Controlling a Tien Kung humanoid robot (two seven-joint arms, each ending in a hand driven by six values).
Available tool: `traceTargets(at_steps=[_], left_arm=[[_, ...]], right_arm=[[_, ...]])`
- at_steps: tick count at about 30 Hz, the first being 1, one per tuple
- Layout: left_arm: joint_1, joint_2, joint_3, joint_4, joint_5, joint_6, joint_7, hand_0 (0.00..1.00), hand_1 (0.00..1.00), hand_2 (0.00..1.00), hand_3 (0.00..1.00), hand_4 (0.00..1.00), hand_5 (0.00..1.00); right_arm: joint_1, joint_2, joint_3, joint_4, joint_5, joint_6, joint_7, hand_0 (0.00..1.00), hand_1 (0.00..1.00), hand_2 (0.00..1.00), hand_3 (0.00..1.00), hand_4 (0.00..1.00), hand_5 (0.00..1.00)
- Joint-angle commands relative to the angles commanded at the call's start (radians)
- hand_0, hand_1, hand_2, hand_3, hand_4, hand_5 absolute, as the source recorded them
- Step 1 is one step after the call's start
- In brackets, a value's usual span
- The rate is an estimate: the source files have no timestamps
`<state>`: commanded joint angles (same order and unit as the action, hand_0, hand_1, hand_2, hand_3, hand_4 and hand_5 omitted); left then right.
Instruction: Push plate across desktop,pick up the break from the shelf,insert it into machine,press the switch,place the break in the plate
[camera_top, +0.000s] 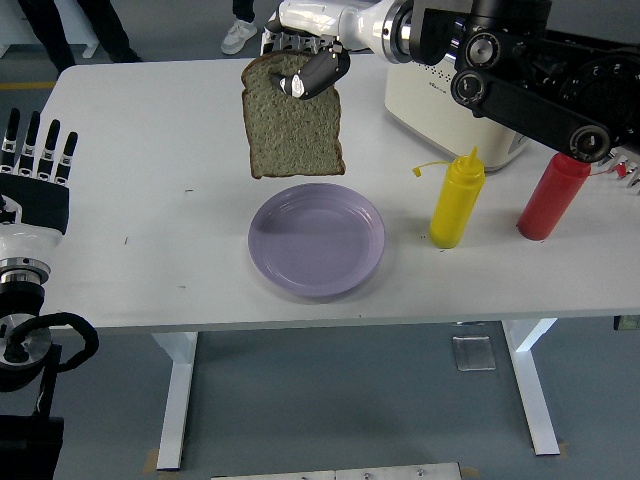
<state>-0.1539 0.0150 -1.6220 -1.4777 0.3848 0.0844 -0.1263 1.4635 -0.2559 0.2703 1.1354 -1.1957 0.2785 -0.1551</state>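
Right hand pinching top edge of bread slice, hanging above purple plate at its 12 o'clock. Left hand at table's 9 o'clock edge, fingers straight, holding nothing.

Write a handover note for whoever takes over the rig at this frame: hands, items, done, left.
Right hand: shut on the bread slice, held by its top edge above the table, just beyond the purple plate.
Left hand: open, fingers straight, resting at the table's left edge.
Toaster: far right, largely hidden by the right arm.
Done: bread in hand.
Left: set the bread on the empty plate.
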Motion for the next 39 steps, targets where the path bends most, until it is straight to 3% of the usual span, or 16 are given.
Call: traceTargets(at_steps=[8, 15, 25, 26, 31, 32, 37, 38, 39], left_arm=[[-0.003, -0.002, 0.003, 0.001, 0.0, 0.001, 0.0, 0.796, 0.808, 0.832, 0.764, 0.618, 0.998], [-0.008, -0.004, 0.006, 0.001, -0.001, 0.001, 0.0, 0.796, 0.809, 0.832, 0.764, 0.618, 0.998], [-0.015, -0.005, 0.006, 0.001, 0.0, 0.002, 0.0, 0.796, 0.809, 0.832, 0.764, 0.619, 0.998], [-0.016, -0.005, 0.006, 0.001, 0.0, 0.001, 0.0, 0.795, 0.808, 0.832, 0.764, 0.619, 0.998], [-0.02, -0.006, 0.006, 0.001, 0.0, 0.001, 0.0, 0.795, 0.808, 0.832, 0.764, 0.619, 0.998], [-0.02, -0.006, 0.007, 0.001, 0.0, 0.002, 0.0, 0.795, 0.808, 0.832, 0.764, 0.619, 0.998], [-0.021, -0.006, 0.006, 0.001, 0.0, 0.002, 0.0, 0.795, 0.808, 0.832, 0.764, 0.619, 0.998], [-0.021, -0.006, 0.005, 0.0, 0.0, 0.002, 0.0, 0.796, 0.808, 0.832, 0.764, 0.619, 0.998], [-0.021, -0.006, 0.006, 0.0, 0.0, 0.002, 0.0, 0.796, 0.808, 0.832, 0.764, 0.619, 0.998]], right_arm=[[-0.028, 0.045, -0.093, -0.001, 0.054, 0.034, 0.007, 0.253, 0.326, 0.404, 0.477, 0.218, 0.092], [-0.076, 0.078, -0.127, -0.068, 0.079, 0.02, 0.027, 0.261, 0.329, 0.407, 0.479, 0.215, 0.091], [-0.126, 0.094, -0.129, -0.188, 0.123, 0.014, 0.047, 0.274, 0.335, 0.418, 0.483, 0.225, 0.086], [-0.128, 0.095, -0.13, -0.194, 0.124, 0.012, 0.049, 0.343, 0.424, 0.48, 0.515, 0.25, 0.112], [-0.136, 0.102, -0.138, -0.236, 0.127, 0.005, 0.063, 0.343, 0.424, 0.48, 0.515, 0.25, 0.112], [-0.138, 0.103, -0.14, -0.243, 0.127, 0.008, 0.065, 0.454, 0.504, 0.533, 0.558, 0.347, 0.177], [-0.148, 0.105, -0.152, -0.273, 0.123, 0.026, 0.075, 0.454, 0.504, 0.533, 0.558, 0.347, 0.177], [-0.149, 0.105, -0.154, -0.276, 0.122, 0.029, 0.076, 0.629, 0.658, 0.657, 0.729, 0.523, 0.261], [-0.15, 0.105, -0.156, -0.28, 0.119, 0.036, 0.077, 0.629, 0.658, 0.657, 0.729, 0.523, 0.261]])
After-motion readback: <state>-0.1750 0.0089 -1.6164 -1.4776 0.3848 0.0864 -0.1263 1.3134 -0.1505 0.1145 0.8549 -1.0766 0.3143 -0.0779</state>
